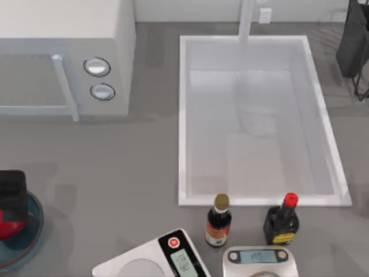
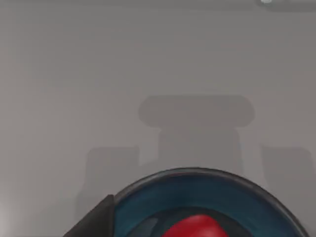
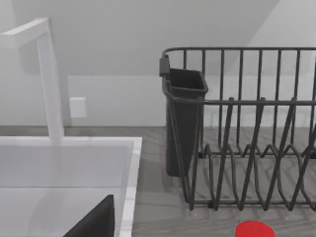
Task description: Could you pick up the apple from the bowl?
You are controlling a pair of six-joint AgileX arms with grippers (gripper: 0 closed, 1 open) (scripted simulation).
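Apple (image 1: 7, 225) in the bowl (image 1: 33, 234)

glossy round red apple (image 1: 7, 225) — inside bowl | shallow blue-teal bowl (image 1: 36, 228), dark rim — upright, table's front-left edge

Even, soft light; faint shadows on table (image 2: 59, 74); perhaps slightly blurred.

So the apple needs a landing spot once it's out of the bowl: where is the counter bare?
Bare counter runs between the microwave and the scales, from the bowl across to the sink. The front edge is crowded: two scales and two bottles sit close together. The left gripper is over the apple.
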